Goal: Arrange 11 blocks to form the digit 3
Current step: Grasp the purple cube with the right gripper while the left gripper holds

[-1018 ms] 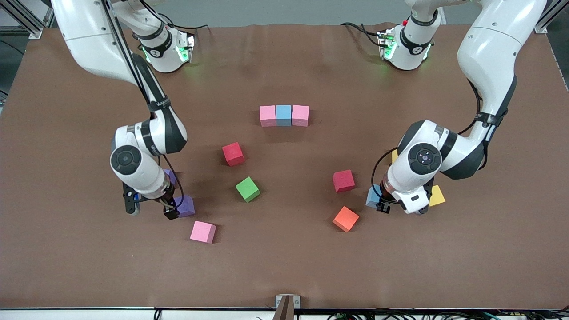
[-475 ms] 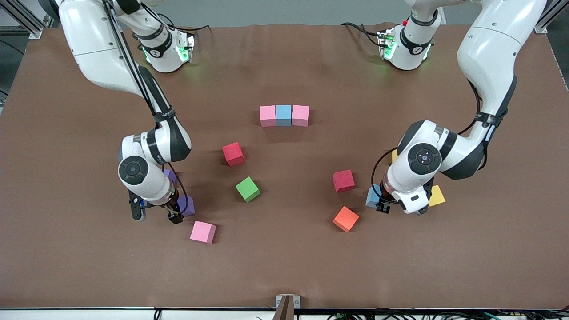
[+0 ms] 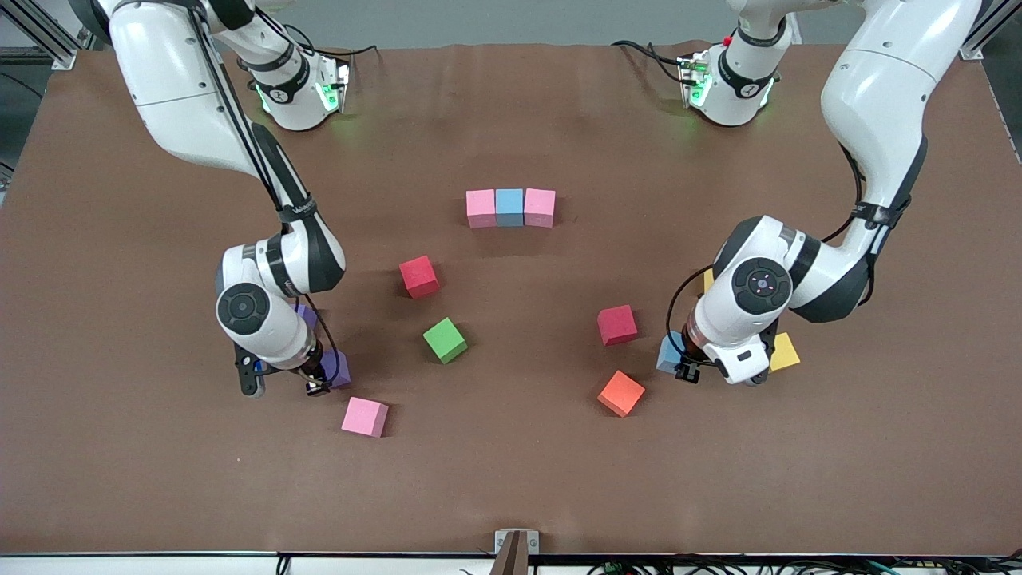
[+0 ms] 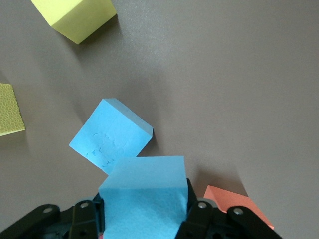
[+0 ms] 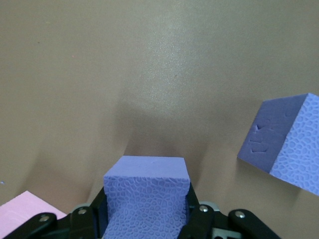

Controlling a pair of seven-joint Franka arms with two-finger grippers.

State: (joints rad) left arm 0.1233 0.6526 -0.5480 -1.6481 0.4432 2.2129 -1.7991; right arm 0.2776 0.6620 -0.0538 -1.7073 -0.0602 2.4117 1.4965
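Jaws of the left gripper (image 4: 144,224) clamp a light blue cube (image 4: 144,199); the right gripper (image 5: 145,226) is closing on a purple cube (image 5: 145,199).

Near frame centre, upper middle: a row of pink block (image 3: 481,208), light blue block (image 3: 509,206) and pink block (image 3: 540,207), touching side by side. Below it, scattered apart: red block (image 3: 419,276), green block (image 3: 445,339), second red block (image 3: 617,325), orange block (image 3: 621,393), lone pink block (image 3: 365,417). At lower left, right gripper (image 3: 313,385) down at a purple block (image 3: 338,369); at lower right, left gripper (image 3: 688,370) at a light blue block (image 3: 667,355), beside a yellow cube (image 3: 785,350).
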